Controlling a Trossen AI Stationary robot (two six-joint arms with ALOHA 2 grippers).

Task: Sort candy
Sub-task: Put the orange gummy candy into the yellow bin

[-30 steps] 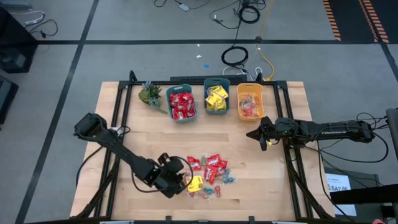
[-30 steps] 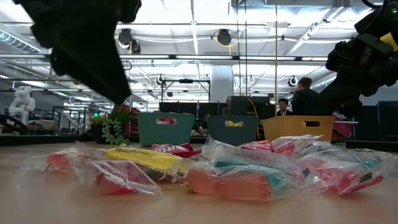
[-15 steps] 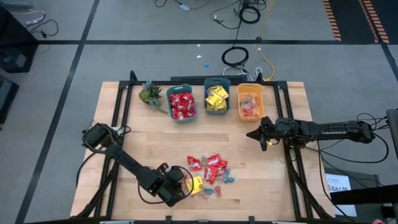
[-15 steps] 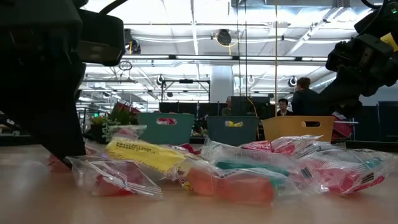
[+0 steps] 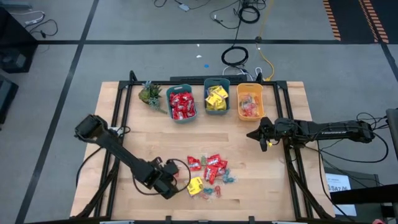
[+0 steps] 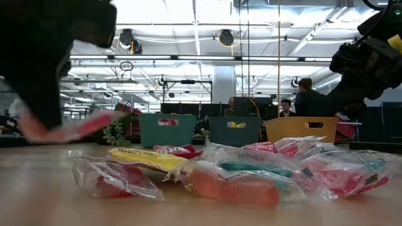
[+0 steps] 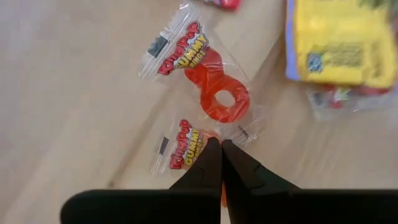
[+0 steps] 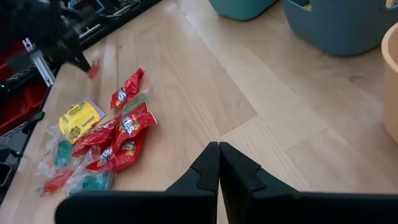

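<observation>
Left gripper [image 7: 221, 149] pinched on a gummy-ring packet [image 7: 186, 144], lifted beside the candy pile [image 5: 209, 177] near the table's front. Best carry it high and level to the orange bin [image 5: 250, 101]. Right gripper [image 8: 219, 152] closed, empty, waiting near the bins.

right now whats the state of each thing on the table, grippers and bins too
left gripper: shut on a clear-wrapped gummy ring, lifted off the table
right gripper: shut, empty, above bare wood near the orange bin
candy pile: loose, unsorted, on the table's front
left teal bin: holds red packets
middle teal bin: holds yellow packets
orange bin: holds clear-wrapped pieces
small green plant: upright beside the bins
</observation>
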